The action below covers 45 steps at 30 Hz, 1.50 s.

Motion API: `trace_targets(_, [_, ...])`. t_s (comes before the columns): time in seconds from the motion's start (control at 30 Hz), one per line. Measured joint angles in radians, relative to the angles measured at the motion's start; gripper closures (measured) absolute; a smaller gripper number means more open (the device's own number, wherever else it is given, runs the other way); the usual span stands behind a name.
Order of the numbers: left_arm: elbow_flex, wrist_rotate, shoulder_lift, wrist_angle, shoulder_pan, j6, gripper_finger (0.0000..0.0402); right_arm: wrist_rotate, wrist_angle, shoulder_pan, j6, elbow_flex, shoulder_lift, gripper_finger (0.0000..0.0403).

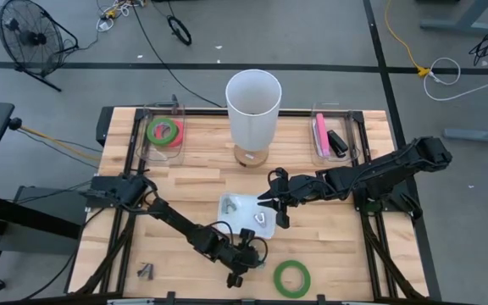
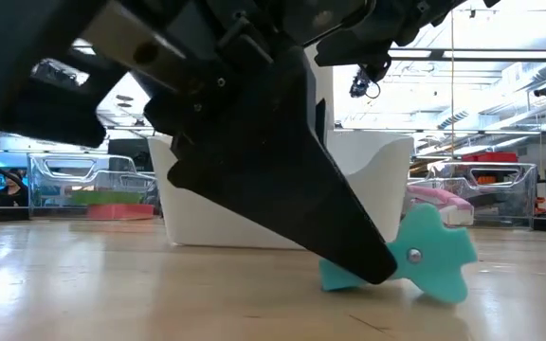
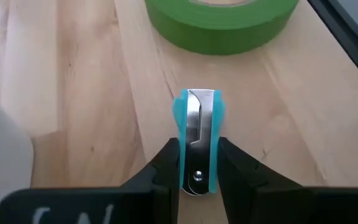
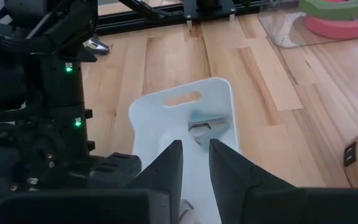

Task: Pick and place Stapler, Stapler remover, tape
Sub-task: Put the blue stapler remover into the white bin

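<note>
Teal staple remover point(image 3: 197, 144) pinched in left gripper point(image 3: 197, 180), 6 o'clock, for carrying | right gripper point(image 4: 196, 163) over white tray point(image 4: 166, 115), centre, narrowly parted, empty

Table top point(image 1: 337, 246): pale wood planks, smooth, faint sheen. Staple remover point(image 3: 196, 140): teal plastic shell, bright polished metal strip and rivet (glossy). Tape roll point(image 3: 222, 22): matt green. Fingers point(image 3: 164, 169) of the left gripper point(image 3: 196, 163): matt black plastic. Small tray point(image 4: 216, 102): smooth white plastic. Side bins point(image 1: 166, 135): clear plastic.
</note>
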Motion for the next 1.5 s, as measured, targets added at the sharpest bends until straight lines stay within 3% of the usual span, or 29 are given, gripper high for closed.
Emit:
trace_targets(0.37, [-0.005, -0.051, -0.039, -0.026, -0.034, 0.000, 0.0323, 0.000, -0.006, 0.000, 0.000, 0.000, 0.000, 0.0321])
trace_targets(0.7, [-0.005, -0.180, -0.105, -0.071, -0.044, 0.003, 0.0323, 0.000, -0.012, 0.000, 0.000, 0.000, 0.000, 0.0321])
trace_targets(0.93, [-0.002, -0.365, -0.256, -0.231, -0.080, 0.007, 0.0323, 0.000, -0.014, 0.000, 0.000, 0.000, 0.000, 0.0321])
trace_targets(1.13, [0.000, -0.603, -0.340, -0.456, -0.039, -0.002, 0.0323, 0.000, -0.009, 0.000, 0.000, 0.000, 0.000, 0.0321])
trace_targets(1.37, [-0.001, -0.550, -0.333, -0.541, 0.090, -0.078, 0.0319, 0.000, -0.009, 0.000, 0.000, 0.000, 0.000, 0.0321])
trace_targets(1.5, [-0.001, -0.474, -0.333, -0.536, 0.132, -0.089, 0.0257, 0.000, -0.015, 0.000, -0.002, 0.000, 0.000, 0.0321])
